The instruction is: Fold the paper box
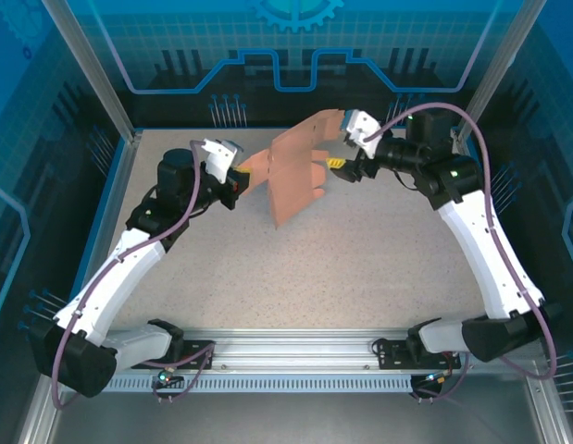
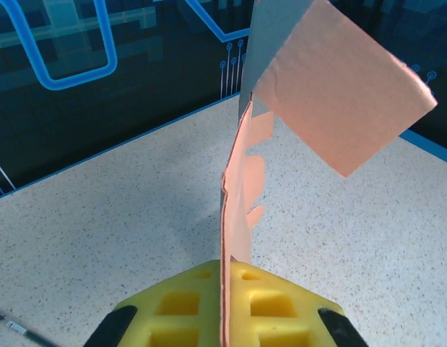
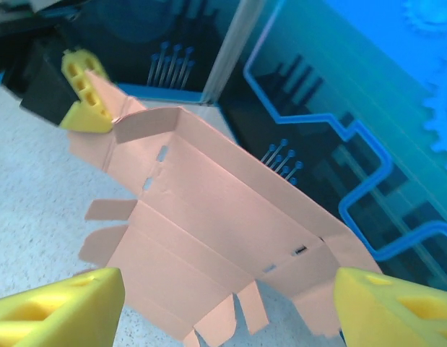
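Left gripper [image 1: 238, 178] is clenched on the left edge of the paper box [image 1: 295, 171], a salmon-orange thin cardboard sheet with tabbed flaps. From the top camera I see the sheet held up off the speckled grey bench [image 1: 295, 277], half folded, spanning the gap between my two arms toward the far side. The right gripper [image 1: 342, 141] sits at the sheet's right end with its jaws apart. Purple cables [image 1: 494, 194] loop along both arms, and a slotted aluminium rail [image 1: 286, 356] runs along the near edge. Blue printed panels [image 1: 295, 46] wall the cell in just behind the sheet.

On the left wrist camera the yellow foam pads [image 2: 180, 307] press together with the sheet edge-on between them. It rises straight up from the grip and one panel folds over to the right at the top. A thin dark stick [image 2: 17, 331] lies on the bench at the lower left, well apart from the sheet.

On the right wrist camera the right gripper's two yellow pads [image 3: 57, 303] stand wide, one at each lower corner, released. The sheet lies across the space between and beyond them, creases, slots and small tabs facing me. Its lower right corner comes close to the right pad, but I cannot tell whether they touch. At the upper left, the left gripper pinches the sheet's far corner, with an aluminium frame post [image 3: 227, 50] behind it.
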Available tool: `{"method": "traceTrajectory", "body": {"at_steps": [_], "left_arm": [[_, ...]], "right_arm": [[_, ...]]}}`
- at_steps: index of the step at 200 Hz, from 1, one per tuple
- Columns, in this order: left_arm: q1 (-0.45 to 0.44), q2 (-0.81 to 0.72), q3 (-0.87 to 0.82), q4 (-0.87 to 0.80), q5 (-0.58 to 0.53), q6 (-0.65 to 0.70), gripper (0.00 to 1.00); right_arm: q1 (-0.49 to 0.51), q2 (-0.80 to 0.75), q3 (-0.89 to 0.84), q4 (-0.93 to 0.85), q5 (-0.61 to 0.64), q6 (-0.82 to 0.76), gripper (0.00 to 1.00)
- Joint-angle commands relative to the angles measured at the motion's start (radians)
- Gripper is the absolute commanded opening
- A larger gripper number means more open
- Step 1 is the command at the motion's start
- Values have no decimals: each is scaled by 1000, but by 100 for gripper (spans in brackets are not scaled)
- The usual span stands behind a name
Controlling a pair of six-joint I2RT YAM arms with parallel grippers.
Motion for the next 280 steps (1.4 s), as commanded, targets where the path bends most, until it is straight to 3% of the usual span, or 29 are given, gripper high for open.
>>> {"method": "traceTrajectory", "body": {"at_steps": [1,98,138,179,222,280], "left_arm": [[2,-22,49,-46,48,73,0],[-5,-21,61,-74,145,122,0],[-11,-16,62,-76,140,129,0],[-13,-10,66,-76,135,131,0],[-14,0,63,-76,125,133,0],[-16,0,45,-44,115,116,1]], "right_arm": [[11,73,108,-174,-52,-164,77],[25,260,325,-349,-77,-304,72],[30,339,424,-484,-124,-334,55],[32,383,464,-539,-144,-347,28],[36,412,500,-572,-166,-352,20],[33,422,498,-583,-162,-327,2]]}}
